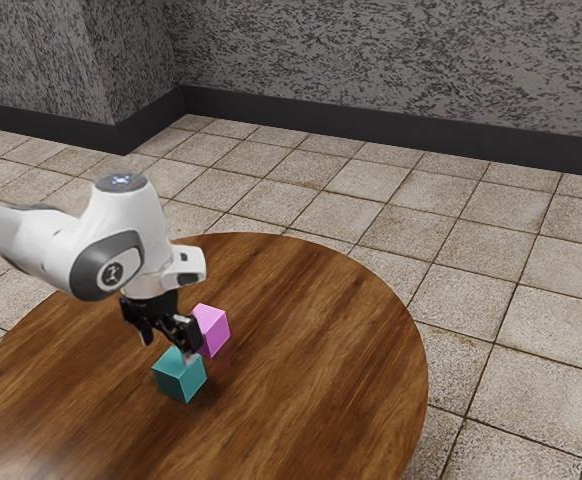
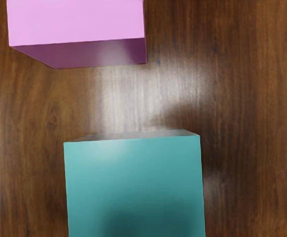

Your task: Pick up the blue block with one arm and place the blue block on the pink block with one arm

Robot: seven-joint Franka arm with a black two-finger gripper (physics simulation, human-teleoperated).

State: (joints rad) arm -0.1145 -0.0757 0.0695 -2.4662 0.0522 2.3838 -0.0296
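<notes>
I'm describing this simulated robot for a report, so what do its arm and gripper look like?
The arm is white with rounded shells. One joint has a grey round cap with a small white mark, and a grey top cap shows small blue lights. The gripper is black with two fingers.

Here we are: two blocks sit on the round surface [image 1: 321,340], both in its half toward the exterior view's left. The nearer block [image 1: 180,375] is out front, with the farther block [image 1: 212,329] behind it and a touch toward the exterior view's right. They stand apart, a strip of bare surface between them. The arm [image 1: 61,245] comes in from the exterior view's left, and the pincer [image 1: 168,338] hangs right over the nearer block, just beside the farther one. The floor [image 1: 451,220] lies all around and the wall [image 1: 371,60] stands behind.
</notes>
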